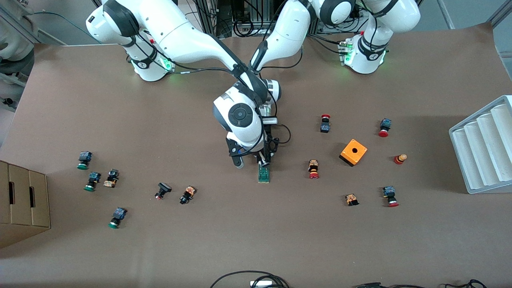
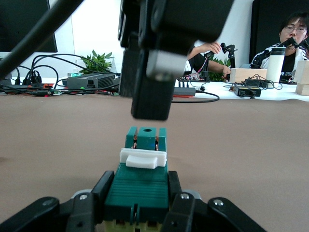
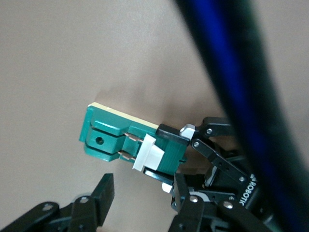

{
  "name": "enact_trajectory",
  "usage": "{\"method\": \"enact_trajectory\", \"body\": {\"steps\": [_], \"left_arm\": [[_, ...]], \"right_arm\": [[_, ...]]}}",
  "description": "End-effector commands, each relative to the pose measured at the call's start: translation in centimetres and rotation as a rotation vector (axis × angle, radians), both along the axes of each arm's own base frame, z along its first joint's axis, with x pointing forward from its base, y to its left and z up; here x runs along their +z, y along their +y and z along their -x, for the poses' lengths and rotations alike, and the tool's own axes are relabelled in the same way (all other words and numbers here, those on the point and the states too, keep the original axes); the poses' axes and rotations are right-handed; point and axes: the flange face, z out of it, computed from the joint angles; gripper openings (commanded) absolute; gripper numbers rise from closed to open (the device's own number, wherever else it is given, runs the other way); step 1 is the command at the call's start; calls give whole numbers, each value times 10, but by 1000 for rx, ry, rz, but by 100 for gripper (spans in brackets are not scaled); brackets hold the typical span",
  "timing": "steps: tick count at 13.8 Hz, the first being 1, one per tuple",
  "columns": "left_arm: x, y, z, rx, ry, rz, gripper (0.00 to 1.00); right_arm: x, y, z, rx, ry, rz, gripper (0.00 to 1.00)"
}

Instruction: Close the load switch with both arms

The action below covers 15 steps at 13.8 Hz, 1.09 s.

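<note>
Load switch (image 1: 263,174) lies flat on the table (image 1: 256,240) at centre frame, just below the two wrists, green body with its white sliding piece (image 2: 143,158) across the top.

Left gripper (image 2: 139,210) is down at table level, fingers pinching the switch body from both sides at its end farther from the front camera; in the left wrist view the pads (image 2: 102,189) sit tight against the green housing.

Right gripper (image 1: 259,158) hangs right over the switch. One finger (image 2: 150,82) is well above the slider, not touching. Jaws partly spread, pinching nothing; in the right wrist view one fingertip (image 3: 104,191) shows beside the switch.

Step in hand, as I judge it: hold is done, the press or slide on the white piece is not yet made. Next move calls for the right finger to come down onto the slider and push it home while the left holds firm; aim must be fine, the slider is small.

Higher in the frame: push buttons (image 1: 314,169) scattered both ends, orange cube (image 1: 353,152) mid right.
</note>
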Motion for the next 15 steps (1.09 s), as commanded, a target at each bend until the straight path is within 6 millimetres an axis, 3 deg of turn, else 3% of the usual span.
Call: {"method": "enact_trajectory", "body": {"steps": [1,7,11,15], "left_arm": [[-8,-6,2,-28,-22,230,51],[-7,-8,1,-27,-24,234,50],[-7,-8,1,-28,-24,233,50],[-7,-8,1,-27,-24,234,50]], "right_arm": [[-9,3,7,-5,-24,11,53],[-33,16,21,-13,-46,36,51],[-31,17,19,-14,-65,37,41],[-39,16,17,-12,-70,42,42]]}}
